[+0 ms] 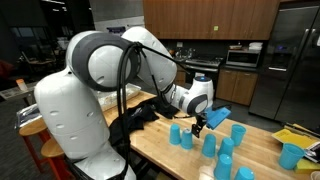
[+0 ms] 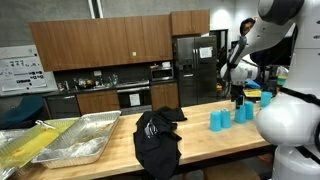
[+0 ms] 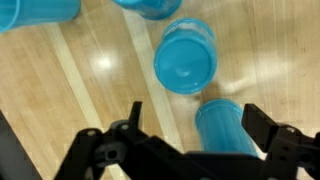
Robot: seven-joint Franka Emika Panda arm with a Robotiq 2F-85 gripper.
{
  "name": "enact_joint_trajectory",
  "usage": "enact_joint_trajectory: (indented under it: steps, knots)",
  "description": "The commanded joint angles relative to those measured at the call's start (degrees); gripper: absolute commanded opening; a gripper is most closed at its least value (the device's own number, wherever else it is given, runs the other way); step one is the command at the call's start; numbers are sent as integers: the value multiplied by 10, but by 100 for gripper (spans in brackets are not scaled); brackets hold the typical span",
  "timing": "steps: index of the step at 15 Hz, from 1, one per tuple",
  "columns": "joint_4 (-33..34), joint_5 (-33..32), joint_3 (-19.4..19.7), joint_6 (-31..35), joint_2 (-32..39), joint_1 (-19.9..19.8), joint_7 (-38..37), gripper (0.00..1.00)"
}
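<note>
Several blue plastic cups stand on the wooden table. In the wrist view my gripper is open, its black fingers spread wide above the wood. One blue cup sits in the gap, closer to the right-hand finger, and the jaws are not closed on it. Another blue cup stands just beyond it, upside down. In both exterior views the gripper hangs low over the cluster of cups.
A black garment lies crumpled on the table. Metal trays sit at one end, one holding something yellow. A stiff blue piece is at my gripper, above the cups. Kitchen cabinets and a fridge stand behind.
</note>
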State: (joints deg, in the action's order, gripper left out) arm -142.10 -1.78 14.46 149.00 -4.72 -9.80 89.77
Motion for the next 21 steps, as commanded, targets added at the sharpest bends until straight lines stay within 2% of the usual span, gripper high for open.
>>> enact_joint_trajectory:
  steps: [1,11,12,15,17,19,21]
  knots:
    - [-4,14,-7,2,-3,3,4,100]
    - [-2,14,-14,7,-3,0,-29,100]
    - [-3,25,-12,11,-4,1,-26,100]
    - [-16,142,-11,3,-20,17,2,100]
    - [-33,185,-19,23,-26,27,4,100]
    - [-39,200,-25,25,-27,36,13,100]
    - [-43,183,-30,27,-27,41,10,100]
